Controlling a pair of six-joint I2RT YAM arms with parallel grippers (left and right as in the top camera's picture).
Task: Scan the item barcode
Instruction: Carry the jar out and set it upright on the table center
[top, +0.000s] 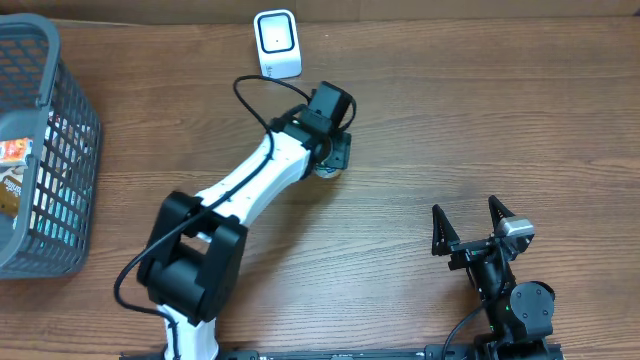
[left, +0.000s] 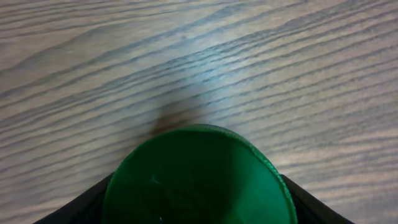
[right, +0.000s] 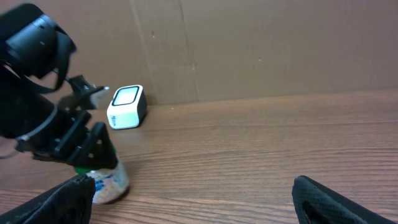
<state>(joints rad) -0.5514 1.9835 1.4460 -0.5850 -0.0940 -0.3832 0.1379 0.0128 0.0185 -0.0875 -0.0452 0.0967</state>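
The left hand (top: 333, 160) gripped a green-lidded jar (left: 198, 180) near the scanner (top: 277, 43). The right hand (top: 466, 215) sat open.

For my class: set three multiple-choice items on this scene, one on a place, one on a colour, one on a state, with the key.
1. Where is the white scanner?
A. on the table, beyond the left gripper
B. in a drawer
C. on the floor

2. What colour is the lid between the left gripper's fingers?
A. red
B. green
C. blue

3. How do the right gripper's jaws stand?
A. shut on a box
B. shut, empty
C. open, empty

Key:
1 A: the overhead view shows it past that gripper.
2 B: green shows at the bottom of the left wrist view.
3 C: its fingers stand spread, nothing between.
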